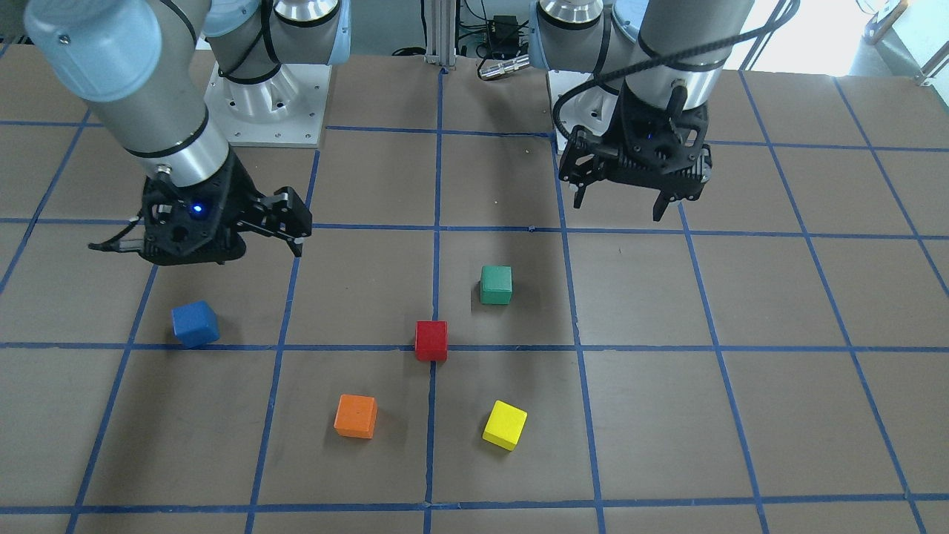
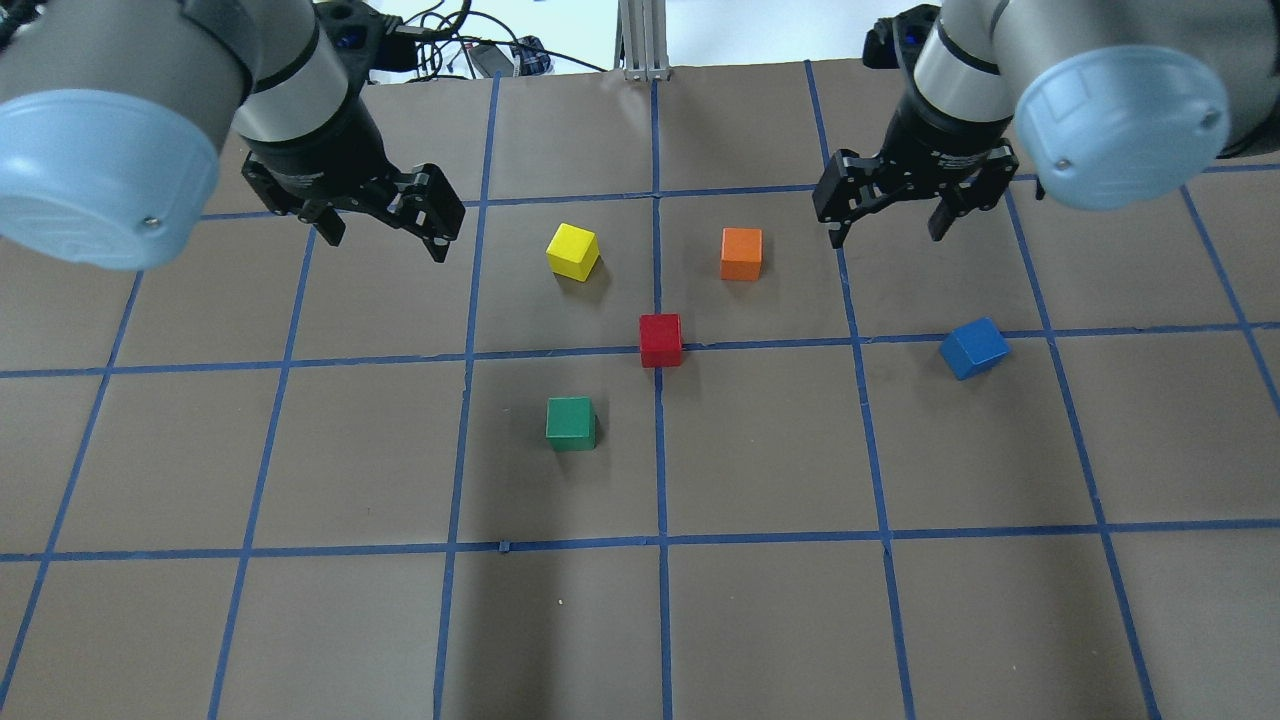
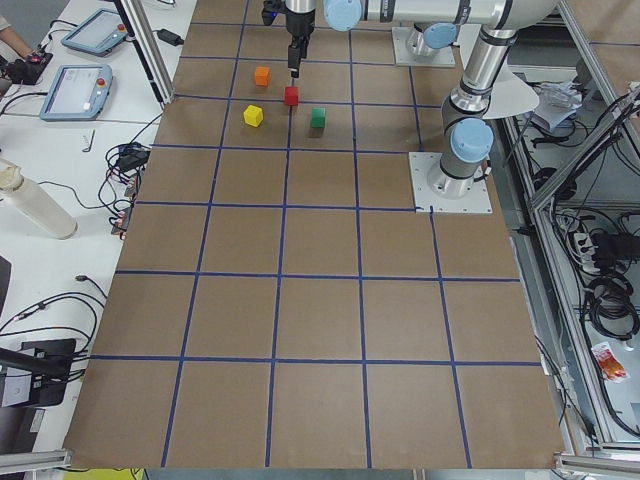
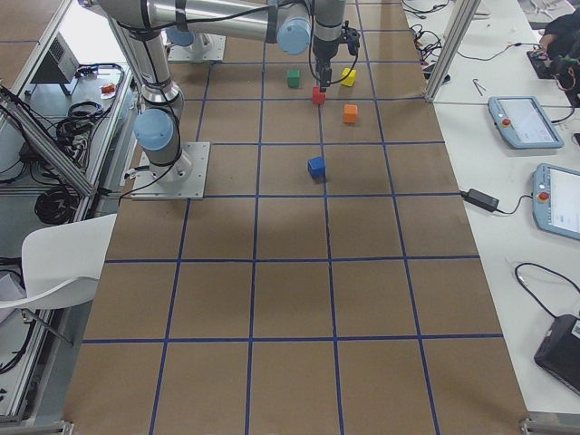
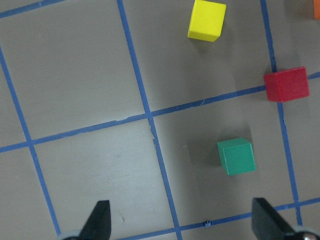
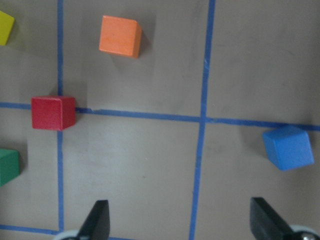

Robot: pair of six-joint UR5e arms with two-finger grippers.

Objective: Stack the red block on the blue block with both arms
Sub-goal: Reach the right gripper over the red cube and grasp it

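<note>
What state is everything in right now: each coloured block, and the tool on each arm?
left tool: open, empty, above the table.
right tool: open, empty, above the table.
red block: on the table, on a tape line, not held.
blue block: on the table, turned askew, nothing on it.
green block: on the table, alone.
yellow block: on the table, turned askew.
orange block: on the table, alone.

Open table (image 2: 760,620) is seen around the blue block (image 2: 974,348). The red block (image 2: 660,340) is flanked by green cube (image 2: 570,422), orange cube (image 2: 741,253) and yellow cube (image 2: 573,251), all well apart.
</note>
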